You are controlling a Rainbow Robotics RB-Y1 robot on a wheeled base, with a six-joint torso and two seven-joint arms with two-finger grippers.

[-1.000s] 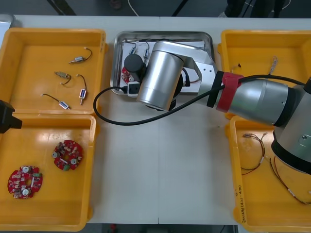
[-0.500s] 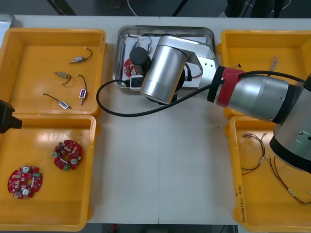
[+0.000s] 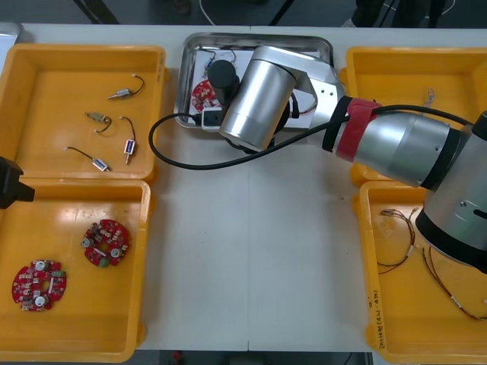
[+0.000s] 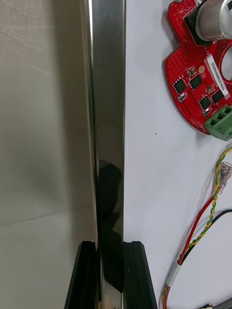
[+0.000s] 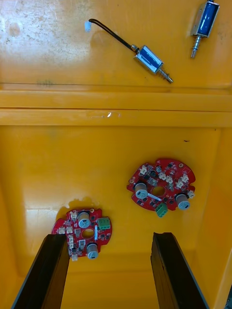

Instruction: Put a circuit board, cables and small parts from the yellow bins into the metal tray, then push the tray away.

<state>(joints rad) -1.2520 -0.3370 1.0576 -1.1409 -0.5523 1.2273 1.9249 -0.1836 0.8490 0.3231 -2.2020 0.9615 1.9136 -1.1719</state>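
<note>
The metal tray (image 3: 259, 38) lies at the table's far edge, between the yellow bins. Inside it are a red circuit board (image 3: 202, 93) and cables. My right gripper (image 3: 207, 119) is at the tray's near rim. In the right wrist view that gripper (image 4: 110, 275) is shut on the shiny rim (image 4: 108, 120), with the circuit board (image 4: 203, 91) and a red and yellow cable (image 4: 208, 212) on the white inside. My left gripper (image 5: 108, 270) hangs open over the near left bin, above two circuit boards (image 5: 162, 186) (image 5: 84, 231).
The far left bin (image 3: 46, 57) holds several small metal parts (image 3: 125, 93). The near left bin (image 3: 76, 334) holds two boards (image 3: 106, 243). Cables (image 3: 403, 236) lie in the near right bin (image 3: 396, 319). A black cable (image 3: 175, 182) loops from my right arm over the table.
The tray has slid away toward the table's far edge, with my right gripper moving along on its rim. The left arm has stayed where it was.
</note>
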